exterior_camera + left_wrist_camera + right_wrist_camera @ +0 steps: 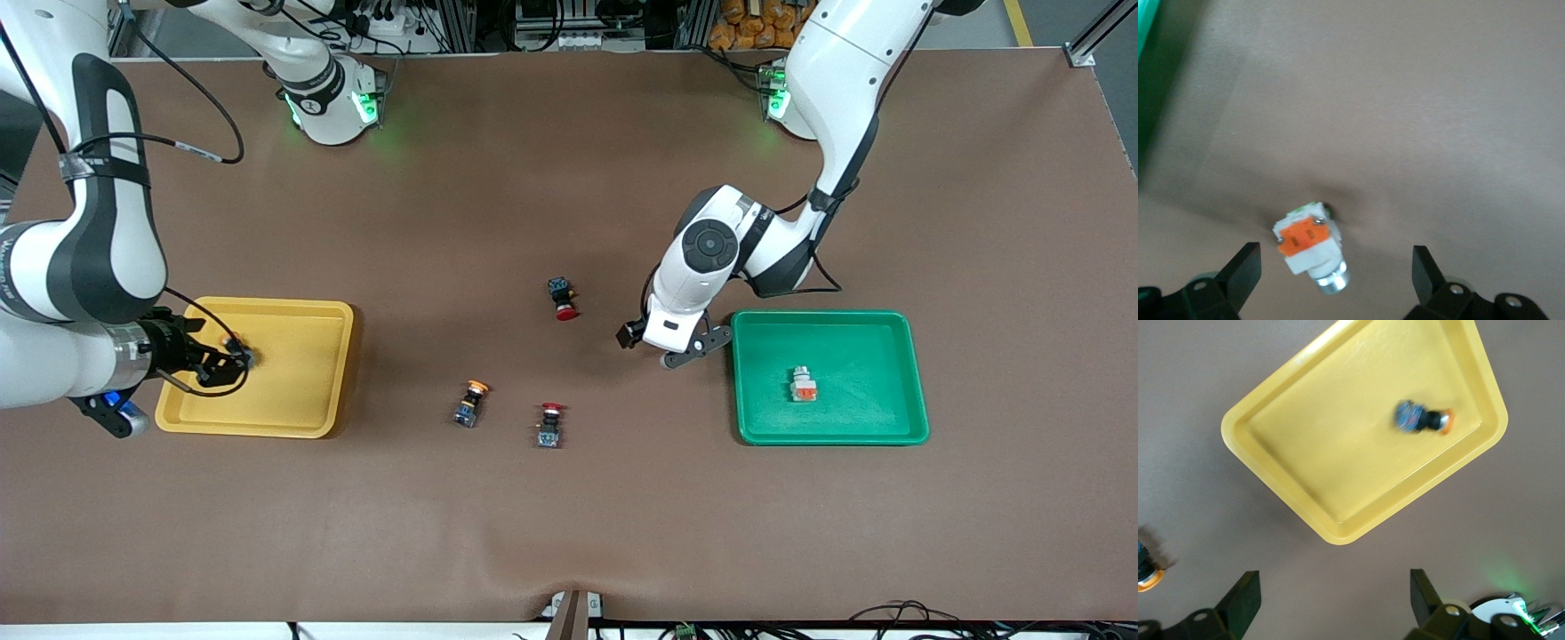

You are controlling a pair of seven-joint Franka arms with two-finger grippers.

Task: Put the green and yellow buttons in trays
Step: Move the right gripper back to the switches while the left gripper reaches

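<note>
Two trays are lying at opposite ends of the brown table (569,533): the yellow tray (293,418) toward the right arm's end, the green tray (889,418) toward the left arm's end. The right gripper (233,357) is hanging over the yellow tray with its jaws spread and nothing between them. The right wrist view is revealing an orange-capped button (1421,419) lying in that tray, blurred, well apart from the fingers (1245,600); the front view is partly hiding it behind the gripper.

The left gripper (680,356) is hovering over the table just beside the green tray, jaws released. Its wrist view is showing a white-bodied button (1310,243) lying on the table between the open fingers (1245,267), touching neither; the front view is hiding it. A second white-bodied button (804,385) is resting in the green tray.

Lying on the table between the trays are another orange-capped button (470,403) and two red-capped switches (549,424) (562,299).
</note>
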